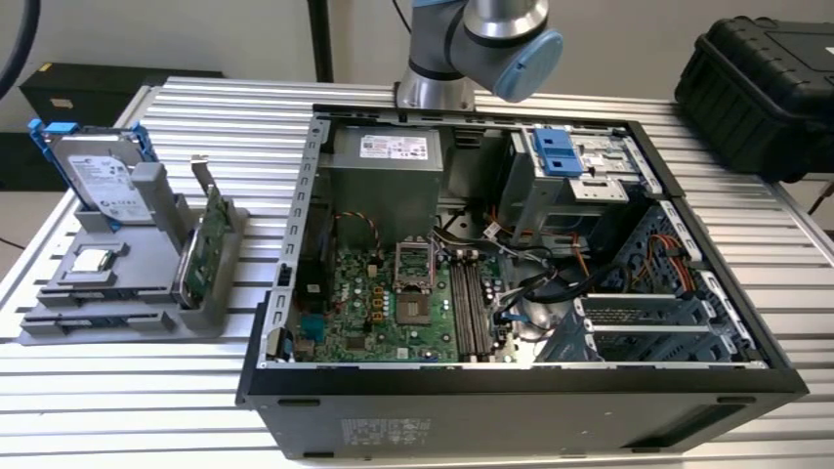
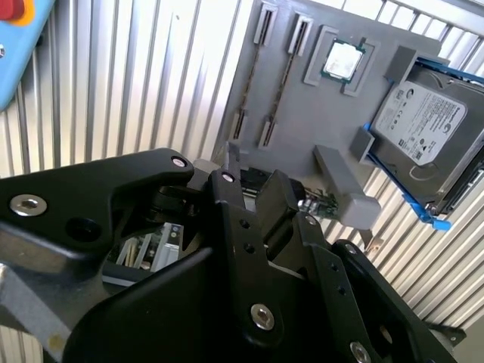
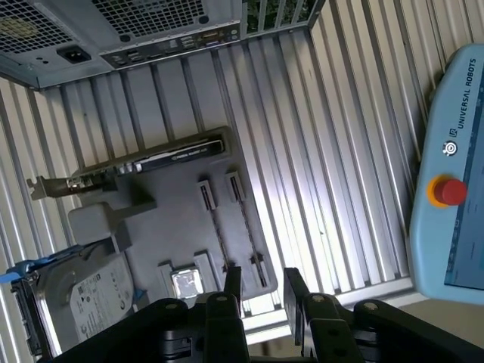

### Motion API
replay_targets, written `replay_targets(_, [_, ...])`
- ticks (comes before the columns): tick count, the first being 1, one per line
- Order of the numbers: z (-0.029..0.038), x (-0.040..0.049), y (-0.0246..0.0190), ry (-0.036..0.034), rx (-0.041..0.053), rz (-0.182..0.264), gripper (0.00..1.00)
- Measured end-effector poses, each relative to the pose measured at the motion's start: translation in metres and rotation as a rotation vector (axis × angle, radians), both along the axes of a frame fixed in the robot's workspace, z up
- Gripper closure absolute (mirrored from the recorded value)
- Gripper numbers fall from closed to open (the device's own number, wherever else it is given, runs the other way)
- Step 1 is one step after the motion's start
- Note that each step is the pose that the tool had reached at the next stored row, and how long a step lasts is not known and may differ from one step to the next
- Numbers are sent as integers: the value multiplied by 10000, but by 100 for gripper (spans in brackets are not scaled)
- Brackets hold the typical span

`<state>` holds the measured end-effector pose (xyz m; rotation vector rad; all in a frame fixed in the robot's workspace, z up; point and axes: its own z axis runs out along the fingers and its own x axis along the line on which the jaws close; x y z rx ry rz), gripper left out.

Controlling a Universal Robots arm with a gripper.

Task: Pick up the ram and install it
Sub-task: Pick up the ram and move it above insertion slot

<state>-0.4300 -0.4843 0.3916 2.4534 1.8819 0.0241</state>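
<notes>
Okay, black two-finger gripper hangs spread, empty, over grey plastic parts holder at 9 o'clock of open black computer case; slots keep parts edge-up for grasping, we judge; ram whereabouts we can't tell.

Open computer case beside grey parts holder on slatted table.

Silver arm, blue cap; black tool, seemingly screw-studded.
</notes>
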Motion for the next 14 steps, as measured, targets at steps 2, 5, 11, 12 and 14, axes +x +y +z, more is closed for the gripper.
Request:
replay_targets(2, [0, 0, 0, -1, 0, -52, 0])
replay_targets(5, [0, 0, 0, -1, 0, -125, 0])
replay_targets(11, [0, 0, 0, 0, 0, -259, 0])
replay_targets(12, [0, 0, 0, -1, 0, -279, 0])
replay_targets(14, [-1, 0, 0, -1, 1, -320, 0])
